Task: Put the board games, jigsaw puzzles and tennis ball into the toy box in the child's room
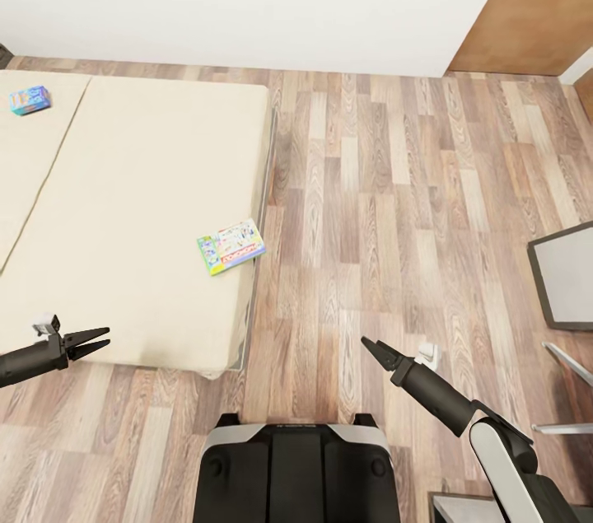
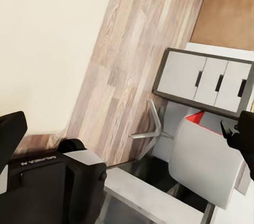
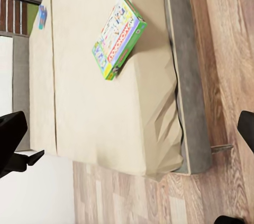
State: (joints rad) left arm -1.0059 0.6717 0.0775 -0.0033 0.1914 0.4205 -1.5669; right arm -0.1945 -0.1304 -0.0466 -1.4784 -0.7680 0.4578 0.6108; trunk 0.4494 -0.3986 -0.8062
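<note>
Board games are your current step: with both claws empty, the left gripper (image 1: 97,340) spread and the right gripper (image 1: 369,344) spread too, reach ahead of the left claw to the green-edged box (image 1: 231,245) near the bed (image 1: 140,177) edge, the small blue box (image 1: 30,100) lying farther off.

The left gripper (image 1: 97,340) is matte black, with two slim tapering fingers (image 1: 89,333) on a dark rounded wrist and a small pale grey block on top behind them. The right gripper (image 1: 369,345) is black too, its fingers ending in a sharp point. The right arm (image 1: 494,441) goes from a dark grey cylinder to a white link. The base (image 1: 296,473) is black with a light grey rim and two round caps.
</note>
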